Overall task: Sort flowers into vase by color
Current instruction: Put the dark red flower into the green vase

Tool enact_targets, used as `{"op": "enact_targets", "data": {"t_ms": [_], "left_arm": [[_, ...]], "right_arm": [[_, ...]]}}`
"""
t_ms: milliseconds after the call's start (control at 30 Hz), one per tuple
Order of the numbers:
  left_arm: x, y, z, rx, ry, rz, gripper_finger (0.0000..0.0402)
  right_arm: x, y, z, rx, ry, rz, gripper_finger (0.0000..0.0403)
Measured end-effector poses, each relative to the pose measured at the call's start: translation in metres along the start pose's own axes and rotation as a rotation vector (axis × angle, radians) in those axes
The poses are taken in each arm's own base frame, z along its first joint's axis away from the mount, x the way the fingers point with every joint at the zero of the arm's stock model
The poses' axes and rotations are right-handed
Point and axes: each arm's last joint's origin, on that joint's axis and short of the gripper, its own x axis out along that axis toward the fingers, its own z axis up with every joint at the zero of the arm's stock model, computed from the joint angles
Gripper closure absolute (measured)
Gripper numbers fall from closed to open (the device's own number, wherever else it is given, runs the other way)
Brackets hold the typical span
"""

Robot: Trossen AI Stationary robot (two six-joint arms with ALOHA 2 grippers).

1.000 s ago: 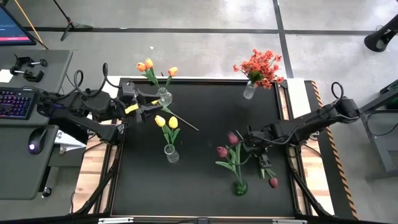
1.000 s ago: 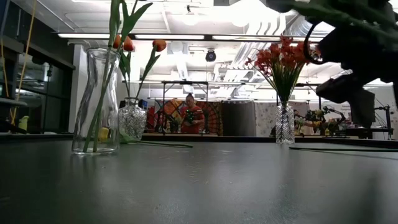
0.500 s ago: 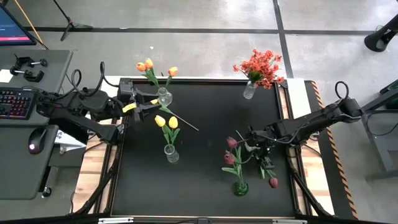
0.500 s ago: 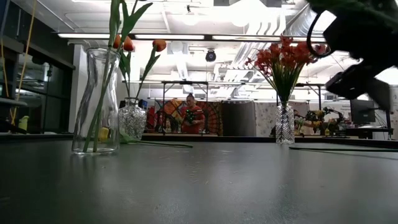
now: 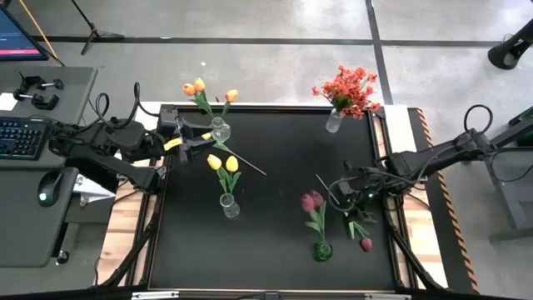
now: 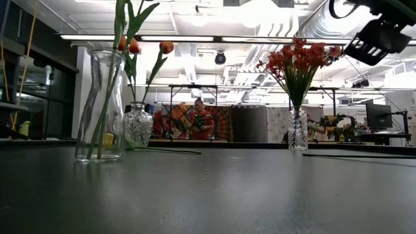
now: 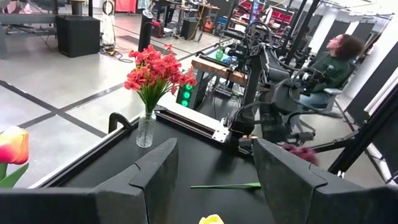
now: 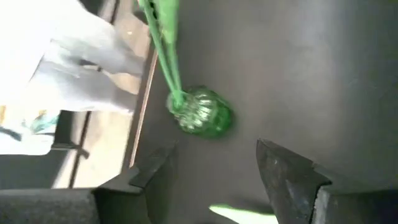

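Pink tulips point(image 5: 312, 201) stand in the green vase point(image 5: 321, 250), lower centre; right gripper point(image 5: 360, 197), jaws apart and empty, hovers beside. Next (likely): the loose pink tulip point(image 5: 365, 244) at lower right. Left gripper point(image 5: 193, 138) waits upper left, jaws apart.

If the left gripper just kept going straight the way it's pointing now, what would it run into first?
Probably nothing close: the left gripper, fingers open, faces bare table. A loose green stem lies low ahead, the right arm farther off. The vase of red-orange blossoms sits off to one side. Depth is uncertain.
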Motion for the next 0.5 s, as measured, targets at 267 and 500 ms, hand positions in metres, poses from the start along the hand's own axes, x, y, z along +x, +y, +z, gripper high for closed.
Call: {"op": "enact_targets", "data": {"t_ms": [267,500], "left_arm": [[0.000,0.000,0.000,-0.016,0.000,0.000,0.0204],[0.000,0.000,0.000,-0.016,0.001,-0.002,0.0204]], "right_arm": [[0.000,0.001,-0.006,0.060,0.037,-0.055,0.0199],[-0.017,-0.004,-0.023,0.403,-0.005,-0.272,0.0199]]}}
